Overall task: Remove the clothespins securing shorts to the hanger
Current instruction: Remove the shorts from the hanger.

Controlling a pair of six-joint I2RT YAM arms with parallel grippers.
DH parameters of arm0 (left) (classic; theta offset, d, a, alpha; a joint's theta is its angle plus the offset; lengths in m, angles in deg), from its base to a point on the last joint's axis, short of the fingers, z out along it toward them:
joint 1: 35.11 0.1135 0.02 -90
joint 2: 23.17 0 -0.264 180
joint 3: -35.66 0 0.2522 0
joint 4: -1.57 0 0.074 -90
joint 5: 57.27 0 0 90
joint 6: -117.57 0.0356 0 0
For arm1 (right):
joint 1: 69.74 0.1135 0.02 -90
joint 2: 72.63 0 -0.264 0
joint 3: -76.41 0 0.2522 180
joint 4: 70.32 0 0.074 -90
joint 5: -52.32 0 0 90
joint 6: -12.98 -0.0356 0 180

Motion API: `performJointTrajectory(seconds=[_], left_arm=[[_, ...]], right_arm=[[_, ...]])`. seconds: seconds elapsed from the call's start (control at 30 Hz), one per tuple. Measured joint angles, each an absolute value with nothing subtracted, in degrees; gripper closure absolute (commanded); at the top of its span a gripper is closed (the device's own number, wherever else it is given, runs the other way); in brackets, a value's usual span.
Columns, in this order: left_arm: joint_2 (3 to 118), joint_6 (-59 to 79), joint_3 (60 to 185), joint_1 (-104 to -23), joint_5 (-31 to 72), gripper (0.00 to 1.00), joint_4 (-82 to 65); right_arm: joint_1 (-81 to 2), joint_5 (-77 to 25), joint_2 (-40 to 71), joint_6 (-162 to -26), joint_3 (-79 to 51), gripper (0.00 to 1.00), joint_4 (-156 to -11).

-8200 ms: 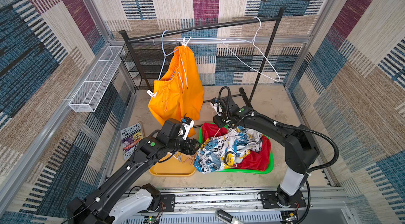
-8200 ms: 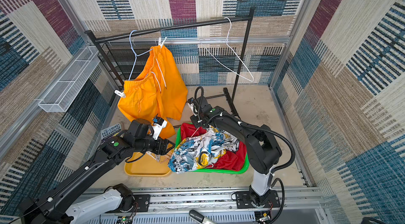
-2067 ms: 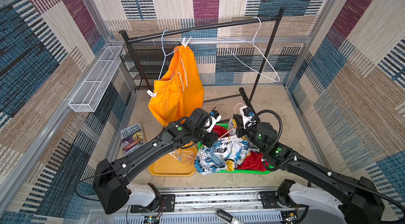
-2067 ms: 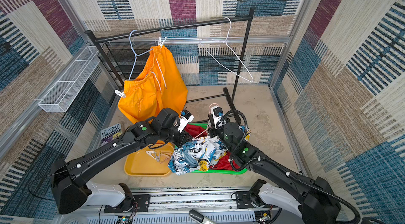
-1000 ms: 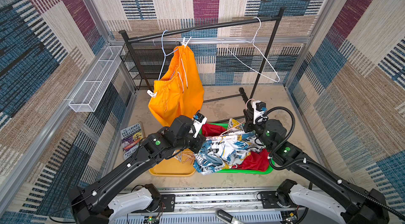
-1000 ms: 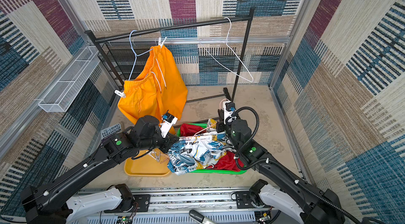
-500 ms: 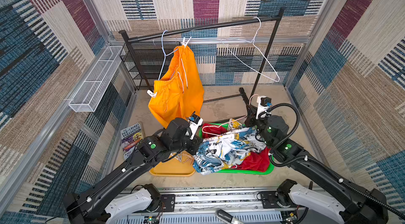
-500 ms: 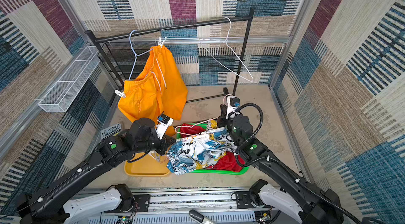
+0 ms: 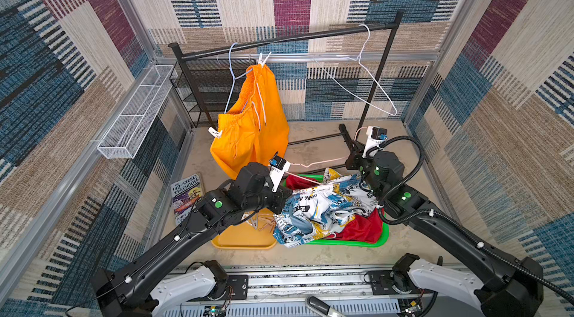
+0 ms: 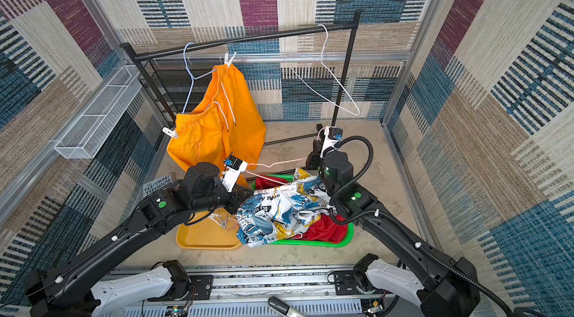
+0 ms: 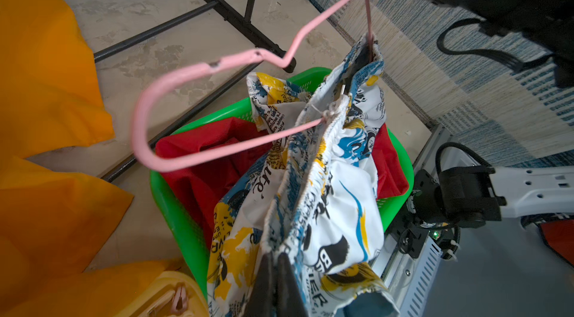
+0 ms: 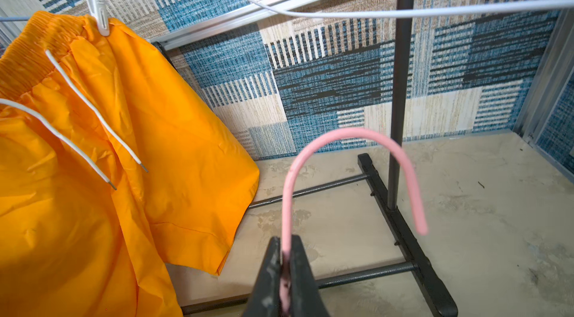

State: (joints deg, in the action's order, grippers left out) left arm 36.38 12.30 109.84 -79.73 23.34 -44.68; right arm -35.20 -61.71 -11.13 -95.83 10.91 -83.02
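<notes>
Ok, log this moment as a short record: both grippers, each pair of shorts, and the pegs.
left gripper: shut on the printed shorts
right gripper: shut on the pink hanger, below its hook
printed shorts: waist held up over the green basket, hanger through it
orange shorts: hanging from the rack, white clothespins on the waistband
red shorts: in the basket
yellow tray: loose clothespins inside

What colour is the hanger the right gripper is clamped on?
Pale pink. The hanger, pinched in the right gripper, shows clearest in the right wrist view.
</notes>
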Motion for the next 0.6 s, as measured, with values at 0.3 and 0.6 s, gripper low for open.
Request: performJointTrajectory(seconds=[0.3,0.6], left_arm=[[36.8,12.3,107.9,-79.7,21.2,1.0,-40.9],[36.8,12.6,106.3,-79.7,18.1,1.0,-37.8]], right_arm=[[-35.2,-62.3,-6.1,-104.8,3.5,1.0,-88.7],[-35.2,-62.3,-2.7,-111.2,-2.4,1.0,-90.4]])
